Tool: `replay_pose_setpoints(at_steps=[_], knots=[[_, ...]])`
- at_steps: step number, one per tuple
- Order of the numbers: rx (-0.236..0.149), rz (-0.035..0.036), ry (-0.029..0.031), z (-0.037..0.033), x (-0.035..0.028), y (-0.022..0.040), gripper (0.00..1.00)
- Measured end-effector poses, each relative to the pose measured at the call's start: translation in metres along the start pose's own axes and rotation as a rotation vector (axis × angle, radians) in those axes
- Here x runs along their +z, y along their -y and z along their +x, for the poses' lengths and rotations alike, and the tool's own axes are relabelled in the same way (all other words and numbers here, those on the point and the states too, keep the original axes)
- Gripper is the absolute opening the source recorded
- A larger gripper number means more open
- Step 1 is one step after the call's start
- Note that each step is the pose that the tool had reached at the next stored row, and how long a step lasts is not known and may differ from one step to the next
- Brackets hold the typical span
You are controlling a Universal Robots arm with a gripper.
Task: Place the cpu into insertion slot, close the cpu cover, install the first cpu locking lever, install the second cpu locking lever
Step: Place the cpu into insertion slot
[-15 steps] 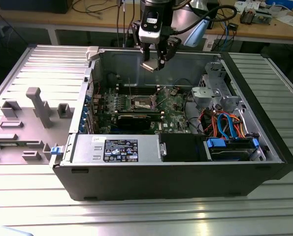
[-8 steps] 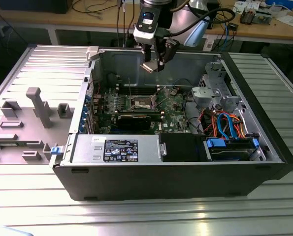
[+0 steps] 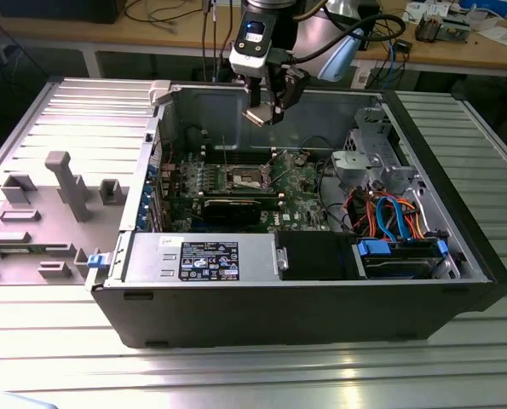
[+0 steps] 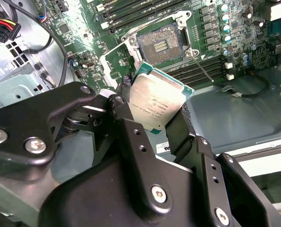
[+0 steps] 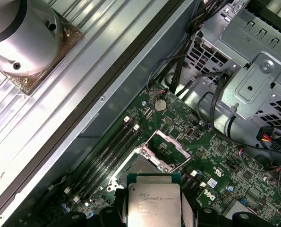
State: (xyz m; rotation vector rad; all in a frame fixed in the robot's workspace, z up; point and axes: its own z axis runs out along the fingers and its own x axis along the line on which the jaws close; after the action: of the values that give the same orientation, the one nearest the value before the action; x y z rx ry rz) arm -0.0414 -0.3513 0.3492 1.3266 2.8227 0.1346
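Over the open computer case (image 3: 304,311), I hold the cpu (image 4: 157,101) pinched by two opposite edges between my fingers (image 4: 179,126). It hangs tilted, above and apart from the insertion slot (image 4: 161,45). The cpu cover (image 5: 173,142) stands raised and the socket is bare. To seat the chip well, I judge, I should square its corners to the slot, level it, lower it flat and let go without pressing.
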Motion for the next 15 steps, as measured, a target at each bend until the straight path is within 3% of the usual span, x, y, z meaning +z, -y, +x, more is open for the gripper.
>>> replay_pose_setpoints(at_steps=[9,12,15], knots=[[0.003,0.0000,0.0003,0.0000,0.0000,0.0000,0.54],[0.027,-0.0005,0.0023,0.0000,0.0002,0.0000,0.54],[0.077,-0.0014,0.0066,0.0000,0.0008,0.0001,0.54]])
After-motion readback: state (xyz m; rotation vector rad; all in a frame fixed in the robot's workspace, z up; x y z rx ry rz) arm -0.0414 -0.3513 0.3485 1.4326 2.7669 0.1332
